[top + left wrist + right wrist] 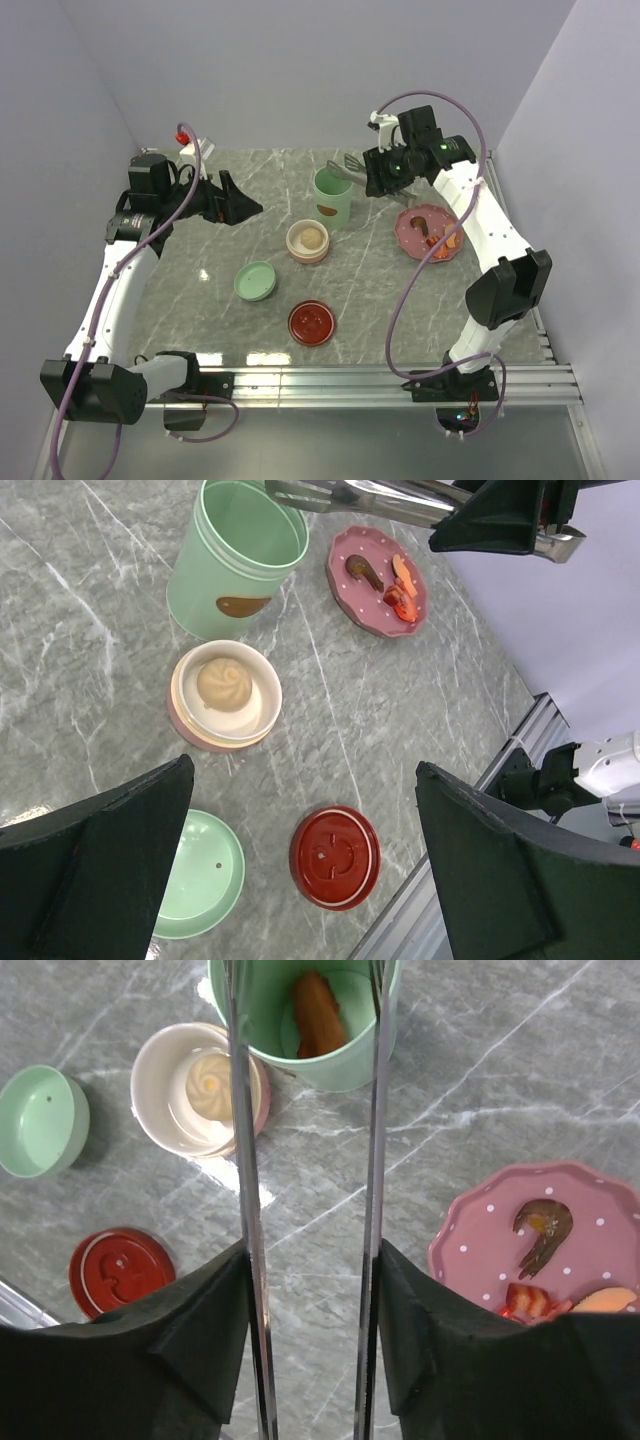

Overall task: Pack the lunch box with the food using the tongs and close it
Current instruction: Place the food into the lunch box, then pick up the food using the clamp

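The silver tongs [243,1160] run straight ahead between my right gripper's [310,1290] pads, which are half open around both arms; the arms stand spread. Their tips reach over the tall green lunch box tub [340,1055], where a brown piece of food [316,1012] lies inside. More food, a shrimp [540,1225] and reddish-orange pieces [530,1300], sits on the pink dotted plate [480,1250]. From above, the right gripper [375,175] hangs just right of the tub [332,197]. My left gripper [235,203] hovers open at the left, nothing between its fingers [120,850].
A cream and pink bowl [308,240] with a dumpling [222,683] stands in front of the tub. A green lid [256,281] and a red lid [312,323] lie nearer the front edge. The metal rail [400,378] borders the table front.
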`<act>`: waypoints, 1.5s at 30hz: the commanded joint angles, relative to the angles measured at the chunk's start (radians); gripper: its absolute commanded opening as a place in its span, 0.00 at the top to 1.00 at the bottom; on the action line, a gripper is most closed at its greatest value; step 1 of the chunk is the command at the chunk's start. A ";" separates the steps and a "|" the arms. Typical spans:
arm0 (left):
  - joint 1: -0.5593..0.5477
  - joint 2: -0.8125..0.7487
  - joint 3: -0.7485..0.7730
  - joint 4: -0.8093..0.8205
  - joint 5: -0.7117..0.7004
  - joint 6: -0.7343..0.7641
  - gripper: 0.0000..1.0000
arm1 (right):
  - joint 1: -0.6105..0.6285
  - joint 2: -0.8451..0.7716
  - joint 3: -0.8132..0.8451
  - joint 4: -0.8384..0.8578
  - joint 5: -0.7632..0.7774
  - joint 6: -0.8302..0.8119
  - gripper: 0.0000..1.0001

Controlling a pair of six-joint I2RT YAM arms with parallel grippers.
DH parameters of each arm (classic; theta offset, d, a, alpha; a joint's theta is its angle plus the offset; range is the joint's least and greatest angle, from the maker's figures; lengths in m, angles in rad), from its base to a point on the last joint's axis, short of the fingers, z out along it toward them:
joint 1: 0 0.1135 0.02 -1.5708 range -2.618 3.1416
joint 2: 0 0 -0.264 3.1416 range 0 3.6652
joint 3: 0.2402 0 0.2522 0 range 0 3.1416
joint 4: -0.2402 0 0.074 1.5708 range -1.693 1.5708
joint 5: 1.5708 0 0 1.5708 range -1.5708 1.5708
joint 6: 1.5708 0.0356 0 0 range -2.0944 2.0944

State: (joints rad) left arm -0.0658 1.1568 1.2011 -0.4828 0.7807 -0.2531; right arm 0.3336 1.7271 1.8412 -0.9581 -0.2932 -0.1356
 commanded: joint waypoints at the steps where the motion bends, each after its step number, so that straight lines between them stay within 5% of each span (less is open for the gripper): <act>1: 0.004 -0.005 0.054 0.024 0.020 -0.003 0.01 | 0.007 -0.040 0.069 0.012 -0.003 -0.009 0.43; 12: 0.004 -0.019 0.069 0.003 0.006 0.026 0.01 | -0.088 -0.201 0.018 -0.037 0.026 -0.031 0.42; 17: 0.004 -0.040 0.048 0.015 0.009 0.025 0.01 | -0.305 -0.282 -0.115 -0.108 -0.037 -0.081 0.43; 22: 0.004 -0.054 0.041 0.012 0.011 0.034 0.01 | -0.424 -0.352 -0.290 -0.110 0.080 -0.237 0.46; 26: 0.004 -0.054 0.054 0.004 0.005 0.049 0.01 | -0.449 -0.363 -0.423 -0.074 0.193 -0.294 0.50; 34: 0.003 -0.037 0.086 -0.022 -0.004 0.086 0.01 | -0.449 -0.317 -0.531 -0.034 0.184 -0.208 0.57; 45: 0.004 -0.058 0.009 0.018 -0.004 0.072 0.01 | -0.450 -0.235 -0.540 0.025 0.192 -0.153 0.56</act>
State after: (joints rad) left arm -0.0658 1.1210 1.2179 -0.5003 0.7700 -0.1802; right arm -0.1120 1.4811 1.2823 -0.9779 -0.1120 -0.3115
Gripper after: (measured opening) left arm 0.994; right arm 0.438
